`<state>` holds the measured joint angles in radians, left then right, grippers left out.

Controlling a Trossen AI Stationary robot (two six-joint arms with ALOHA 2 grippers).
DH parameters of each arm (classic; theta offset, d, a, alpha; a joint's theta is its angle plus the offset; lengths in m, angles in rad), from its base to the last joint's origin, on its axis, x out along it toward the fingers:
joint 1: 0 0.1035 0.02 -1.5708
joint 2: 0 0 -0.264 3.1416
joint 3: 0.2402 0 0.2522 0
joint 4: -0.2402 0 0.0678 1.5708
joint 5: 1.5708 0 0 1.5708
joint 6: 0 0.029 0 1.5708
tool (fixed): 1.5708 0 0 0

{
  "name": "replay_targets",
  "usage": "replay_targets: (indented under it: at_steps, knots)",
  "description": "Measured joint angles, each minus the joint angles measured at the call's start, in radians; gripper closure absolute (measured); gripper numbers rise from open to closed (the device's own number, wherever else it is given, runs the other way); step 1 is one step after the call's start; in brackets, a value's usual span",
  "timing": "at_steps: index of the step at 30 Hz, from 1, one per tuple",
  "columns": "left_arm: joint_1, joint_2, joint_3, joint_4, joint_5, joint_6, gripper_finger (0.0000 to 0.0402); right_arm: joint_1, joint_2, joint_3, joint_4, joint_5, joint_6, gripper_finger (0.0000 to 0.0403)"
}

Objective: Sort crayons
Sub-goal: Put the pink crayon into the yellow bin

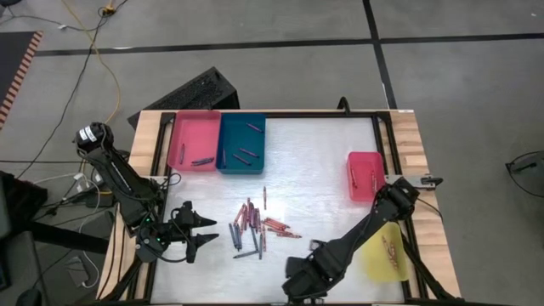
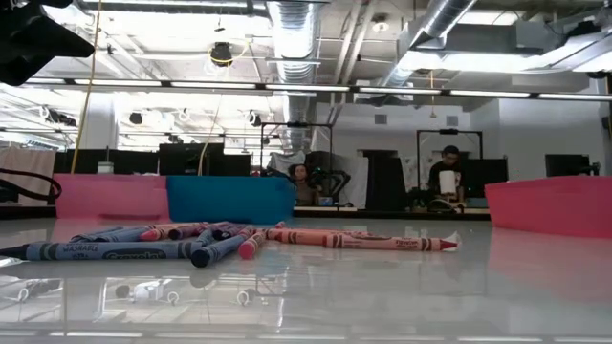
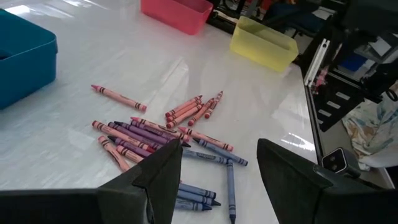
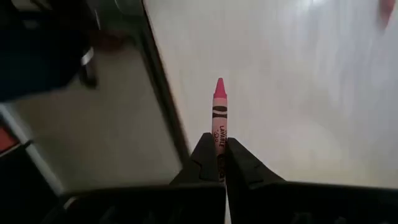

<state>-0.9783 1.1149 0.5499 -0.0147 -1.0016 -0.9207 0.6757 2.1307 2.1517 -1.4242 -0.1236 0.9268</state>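
Note:
A loose heap of crayons (image 1: 259, 225), red, pink, purple and blue, lies flat on the white table (image 1: 323, 153) near its middle; it also shows in the left wrist view (image 3: 168, 134) and the low view (image 2: 191, 244). My left gripper (image 3: 219, 146) hovers open at the table's left, its fingers pointed at the heap and touching nothing. My right gripper (image 1: 303, 276) is up over the table's near edge, pointing steeply down and shut on a single pink crayon (image 4: 219, 109). My right gripper pinches the pink crayon between its two fingers (image 4: 205, 158) on the wrapped shaft (image 4: 219, 142). The crayon lies along the fingers, and its pointed end (image 4: 219, 84) sticks out past the fingertips. It points down and is lifted clear of the table.
A pink tray (image 1: 194, 140) and a blue tray (image 1: 241, 143) stand at the far left, a red tray (image 1: 365, 174) at the right and a yellow tray (image 1: 384, 251) at the near right. Some hold a few crayons. A black frame (image 4: 161, 81) edges the table.

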Motion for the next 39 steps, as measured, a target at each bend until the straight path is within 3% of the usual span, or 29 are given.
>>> replay_targets:
  at_steps: [5, 8, 21, 29, 39]
  knots:
    - [0.0, 0.0, 0.0, -0.003, 0.0, 0.0, 0.0203, 0.047, 0.0, 0.0, -0.144, -0.142, 0.164, 0.0395]
    - [0.0, 0.0, 0.0, -0.004, 0.0, 0.0, 0.0203, 0.079, 0.0, 0.0, -0.144, -0.183, 0.243, 0.0395]
    - [0.0, 0.0, 0.0, -0.004, -0.001, 0.006, 0.0203, 0.222, 0.0, -0.113, -0.146, -0.224, 0.542, 0.0395]
    - [0.0, 0.0, 0.0, -0.003, -0.009, 0.002, 0.0203, 0.299, -0.002, -0.146, -0.146, -0.208, 0.595, 0.0395]
    - [0.027, 0.0, 0.0, -0.003, -0.013, 0.0, 0.0203, 0.356, -0.079, -0.146, -0.147, -0.018, 0.687, 0.0395]
